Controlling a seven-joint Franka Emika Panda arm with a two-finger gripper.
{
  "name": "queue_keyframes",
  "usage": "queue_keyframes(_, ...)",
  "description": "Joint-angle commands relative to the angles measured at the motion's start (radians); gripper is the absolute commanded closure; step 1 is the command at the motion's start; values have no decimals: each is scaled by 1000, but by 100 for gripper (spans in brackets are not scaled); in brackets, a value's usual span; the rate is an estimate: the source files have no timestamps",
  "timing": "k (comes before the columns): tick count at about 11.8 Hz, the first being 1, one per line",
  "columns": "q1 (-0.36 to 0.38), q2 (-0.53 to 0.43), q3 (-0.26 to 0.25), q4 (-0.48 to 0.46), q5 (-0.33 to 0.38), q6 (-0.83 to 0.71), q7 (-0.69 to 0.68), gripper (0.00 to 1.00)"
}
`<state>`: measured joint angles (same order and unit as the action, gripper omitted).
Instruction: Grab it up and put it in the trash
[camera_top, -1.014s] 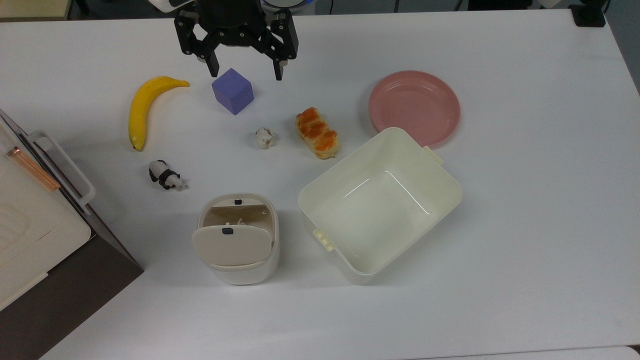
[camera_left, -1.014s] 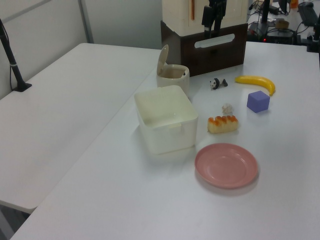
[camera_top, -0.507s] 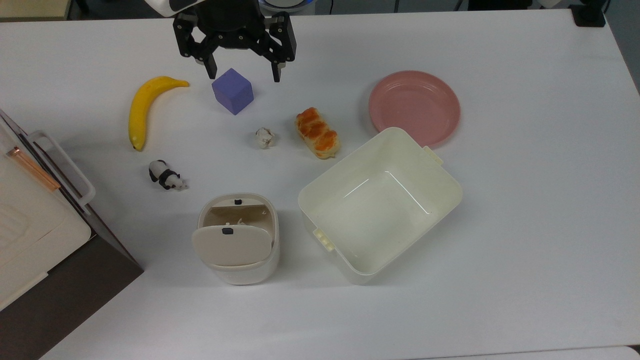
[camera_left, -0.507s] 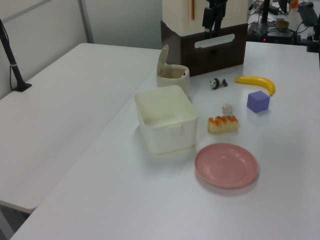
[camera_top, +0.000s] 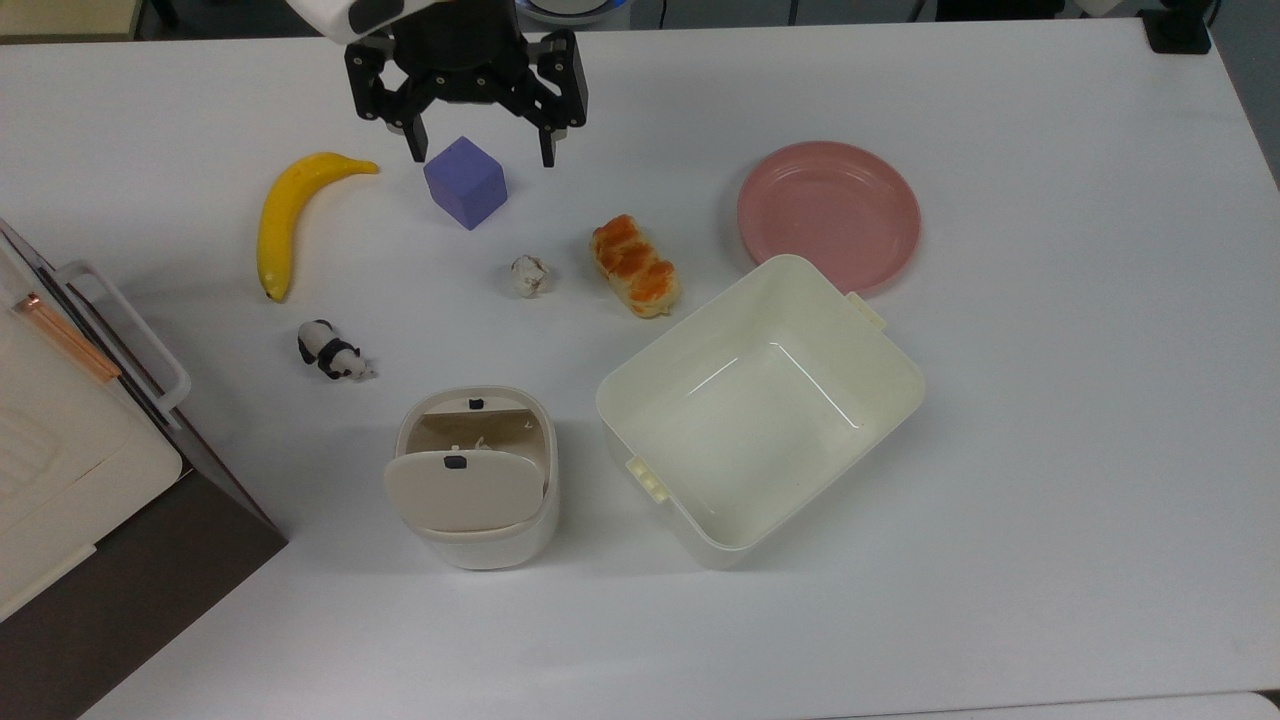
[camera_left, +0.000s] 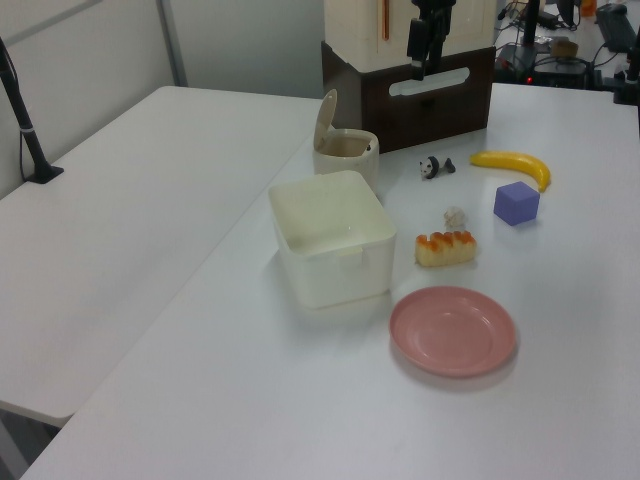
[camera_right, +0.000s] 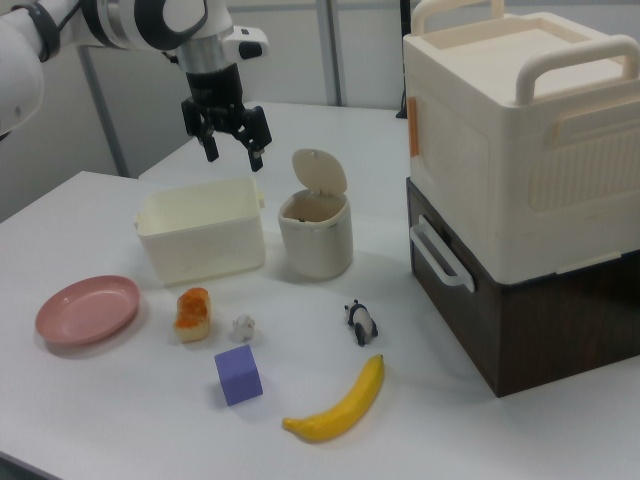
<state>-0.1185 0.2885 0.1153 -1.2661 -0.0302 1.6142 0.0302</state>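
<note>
From the top view, my end effector (camera_top: 479, 160) hangs released, fingers spread wide and holding nothing, over the far side of the bench (camera_top: 1050, 400) just above the purple cube (camera_top: 465, 183). The paper wad (camera_top: 530, 276) lies on the bench between the cube and the bread roll (camera_top: 635, 265), apart from both. The trash bin (camera_top: 472, 478) stands nearer the camera with its flap lid (camera_top: 465, 490) tipped up and the mouth showing.

In the left view, the wad (camera_left: 455, 216) sits just beyond the roll (camera_left: 446, 248), well apart from the bin (camera_left: 345, 150).

In the right view, the end effector (camera_right: 226, 135) is high above the bench, the wad (camera_right: 243, 326) low down beside the roll (camera_right: 192, 310).

I judge the wad to be very light, soft and crushable; I'd straddle its middle from above and close gently, keeping clear of the roll.
</note>
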Motion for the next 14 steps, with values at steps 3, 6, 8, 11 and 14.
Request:
queue_keyframes(3,62,12,-5,-62,-114,10,-19,0)
queue_keyframes(6,65,12,-3,-102,-140,23,-35,0)
queue_keyframes(8,77,14,-2,-171,-194,21,-71,0)
queue_keyframes(11,79,-5,1,-297,-241,74,-107,0)
queue_keyframes(14,82,-14,3,-455,-240,272,-104,0)
